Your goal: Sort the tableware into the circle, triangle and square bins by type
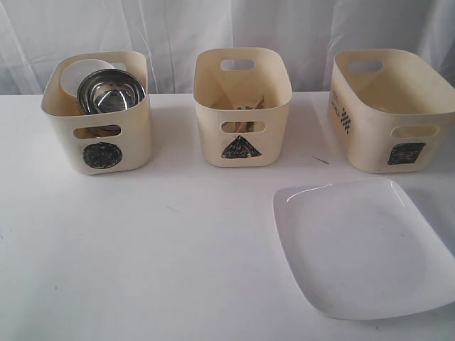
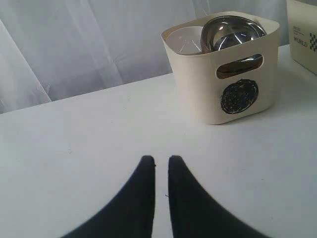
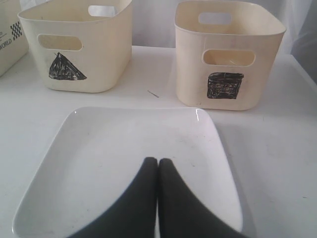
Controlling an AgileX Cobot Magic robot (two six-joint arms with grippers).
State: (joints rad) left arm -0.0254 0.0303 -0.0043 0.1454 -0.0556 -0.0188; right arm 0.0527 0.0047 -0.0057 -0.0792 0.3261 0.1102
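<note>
We see three cream tubs in a row at the back of the white table (image 1: 142, 249). The circle bin (image 1: 65, 138) stands on the left and holds a shiny steel bowl (image 1: 110, 94), tilted on edge, with a small white bowl (image 1: 77, 74) just behind it. The triangle bin (image 1: 274, 121) stands in the middle; pale wooden chopsticks (image 1: 249, 105) show inside it, though we cannot make out anything else there. The square bin (image 1: 370, 145) stands on the right, turned slightly, and we cannot see its floor. The large square white plate (image 1: 362, 249) lies flat on the table in front of the square bin, apart from it.

The left gripper (image 2: 161, 159) hangs over bare table near the circle bin, its jaws almost pressed together with a thin slit between them, pinching nothing. The right gripper (image 3: 158, 161) sits over the plate with its jaws pressed together, holding nothing; we cannot tell whether it touches the plate.
</note>
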